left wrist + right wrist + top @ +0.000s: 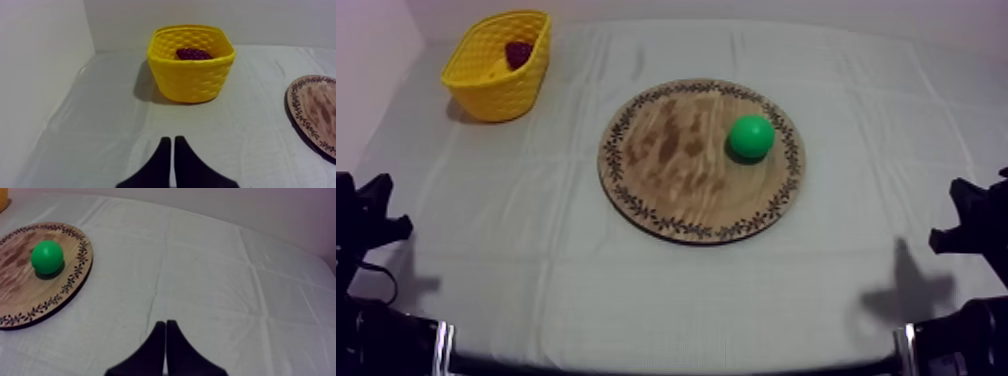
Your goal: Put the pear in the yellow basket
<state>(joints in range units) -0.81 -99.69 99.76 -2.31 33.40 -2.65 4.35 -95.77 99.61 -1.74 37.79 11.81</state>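
A green pear (751, 136) (47, 257), rounded in shape, rests on the right half of the round wooden board (666, 160) (20, 298) at the table's middle. The yellow basket (496, 85) (192, 75) stands at the far left corner with a dark purple bunch of grapes (518, 52) (194, 53) inside. My left gripper (388, 212) (172, 141) sits raised at the left edge, shut on nothing, facing the basket from a distance. At the right edge my right gripper (951, 225) (165, 324) is also shut on nothing, well short of the board.
The grey-white cloth (536, 270) covers the table, with open room between board and basket and along the front. A pale wall (40, 60) runs along the left side next to the basket.
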